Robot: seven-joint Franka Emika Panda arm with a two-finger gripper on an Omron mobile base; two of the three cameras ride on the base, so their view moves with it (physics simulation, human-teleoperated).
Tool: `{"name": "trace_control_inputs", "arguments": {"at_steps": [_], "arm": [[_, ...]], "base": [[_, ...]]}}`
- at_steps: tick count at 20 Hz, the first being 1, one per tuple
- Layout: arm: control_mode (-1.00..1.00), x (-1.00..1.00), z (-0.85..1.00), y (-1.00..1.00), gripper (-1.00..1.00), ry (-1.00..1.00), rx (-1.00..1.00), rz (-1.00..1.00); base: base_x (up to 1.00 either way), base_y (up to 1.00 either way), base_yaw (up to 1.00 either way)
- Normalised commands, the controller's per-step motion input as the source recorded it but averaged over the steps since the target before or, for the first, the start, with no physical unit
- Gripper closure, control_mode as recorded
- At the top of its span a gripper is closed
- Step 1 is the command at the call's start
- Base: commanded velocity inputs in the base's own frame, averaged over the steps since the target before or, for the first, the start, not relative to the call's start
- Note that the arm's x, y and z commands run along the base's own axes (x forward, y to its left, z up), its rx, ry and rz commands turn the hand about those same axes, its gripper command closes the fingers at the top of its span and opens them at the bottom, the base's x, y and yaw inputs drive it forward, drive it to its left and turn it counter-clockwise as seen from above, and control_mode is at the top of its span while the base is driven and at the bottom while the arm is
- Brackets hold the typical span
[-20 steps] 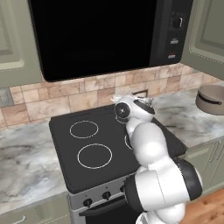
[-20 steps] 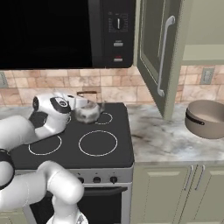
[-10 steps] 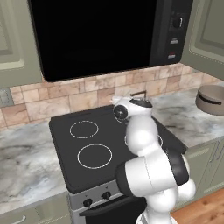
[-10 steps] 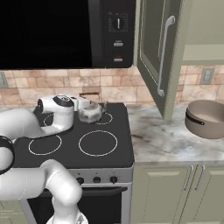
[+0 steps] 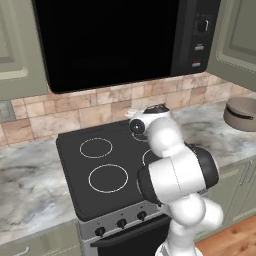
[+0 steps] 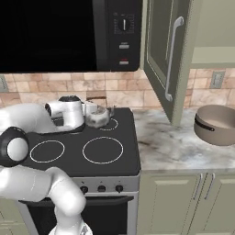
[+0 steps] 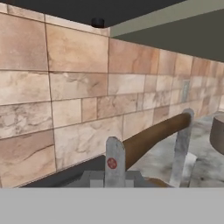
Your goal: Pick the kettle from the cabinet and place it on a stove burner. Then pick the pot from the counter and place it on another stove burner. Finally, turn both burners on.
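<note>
The small silver kettle is at the back of the black stove, low over the rear right burner; whether it rests on the glass I cannot tell. My gripper is shut on its brown handle, which runs across the hand view from my gripper. The white hand hides the kettle in the left base view. The taupe pot stands on the marbled counter at the right. The cabinet door hangs open.
A black microwave hangs above the stove. The front burners are bare. A tiled backsplash is close behind the kettle. The open door juts out over the counter between stove and pot.
The kettle has shifted slightly right along the back of the stove with my gripper still shut on its handle. The arm's elbow has swung round and stands more upright.
</note>
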Motion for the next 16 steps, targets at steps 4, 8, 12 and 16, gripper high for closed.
{"name": "trace_control_inputs", "arguments": {"at_steps": [4,8,12,16], "arm": [[-1.0,0.26,-0.14,0.0,1.0,0.0,0.0,-0.01],[-1.0,0.25,-0.13,0.0,1.0,0.0,0.0,-0.01],[-1.0,0.23,-0.1,0.0,1.0,0.0,0.0,-0.02],[-1.0,0.27,-0.04,0.0,1.0,0.0,0.0,-0.03]], "base": [[0.0,0.0,0.0],[0.0,0.0,0.0],[0.0,0.0,0.0],[0.0,0.0,0.0]]}}
